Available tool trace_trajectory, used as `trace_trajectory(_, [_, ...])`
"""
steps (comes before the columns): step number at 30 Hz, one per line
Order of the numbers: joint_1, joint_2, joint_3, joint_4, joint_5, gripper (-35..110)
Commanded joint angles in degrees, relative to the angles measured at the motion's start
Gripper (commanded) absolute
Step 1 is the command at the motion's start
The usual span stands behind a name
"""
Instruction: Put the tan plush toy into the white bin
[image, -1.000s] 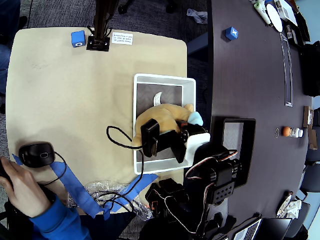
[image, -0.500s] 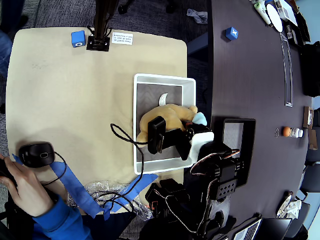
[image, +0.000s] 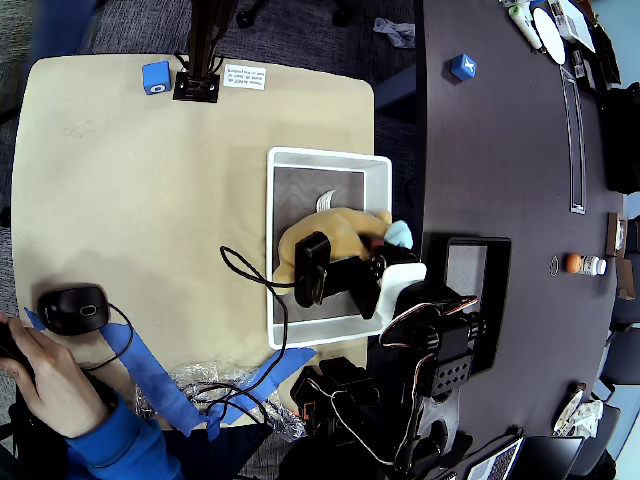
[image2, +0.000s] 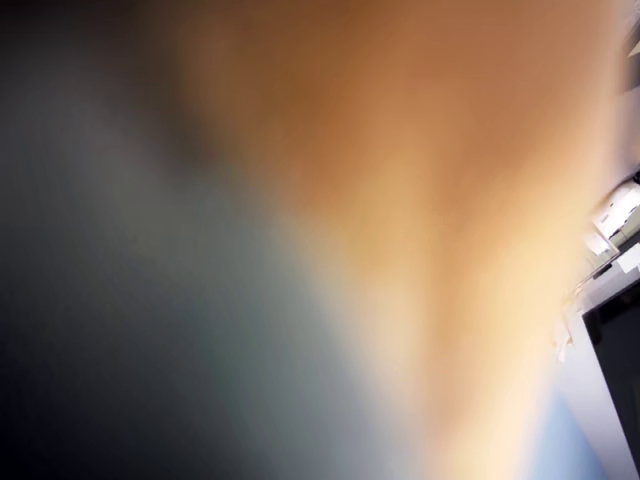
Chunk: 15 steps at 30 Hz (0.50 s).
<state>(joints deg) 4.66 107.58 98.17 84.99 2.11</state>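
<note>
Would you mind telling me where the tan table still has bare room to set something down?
The tan table is bare left of the white bin, below the blue cube. It is crowded at the bottom edge around the mouse, blue tape and cables.

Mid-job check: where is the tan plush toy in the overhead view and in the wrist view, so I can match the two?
Overhead view: the tan plush toy lies inside the white bin, right of centre, partly under the arm.
Wrist view: a blurred tan mass across the upper middle, pressed close to the lens.
Shared landmark: the toy's light blue fin, a blue blur at bottom right.
</note>
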Motion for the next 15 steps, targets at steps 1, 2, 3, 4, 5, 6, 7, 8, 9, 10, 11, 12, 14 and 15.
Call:
trace_trajectory(1, [0.8,3.3,-0.2,0.6,0.7,29])
trace_trajectory(2, [0.7,3.3,-0.2,0.6,0.6,32])
trace_trajectory(3, [0.7,3.3,-0.2,0.7,0.6,35])
trace_trajectory(4, [0.7,3.3,-0.2,0.7,0.6,37])
trace_trajectory(5, [0.7,3.3,-0.2,0.8,0.6,40])
trace_trajectory(6, [0.8,3.3,-0.2,0.9,0.6,42])
trace_trajectory(7, [1.0,3.3,-0.3,1.4,0.5,45])
trace_trajectory(8, [1.1,3.3,-0.4,2.1,0.5,47])
trace_trajectory(9, [1.1,3.3,-0.6,3.2,0.5,49])
trace_trajectory(10, [1.1,3.3,-1.0,4.2,0.5,51])
trace_trajectory(11, [1.1,3.3,-1.1,5.4,0.5,53])
trace_trajectory(12, [1.1,3.3,-1.1,6.7,0.5,55])
trace_trajectory(14, [1.1,3.4,-1.1,9.6,0.5,59])
trace_trajectory(15, [1.1,3.6,-1.3,10.5,0.5,61])
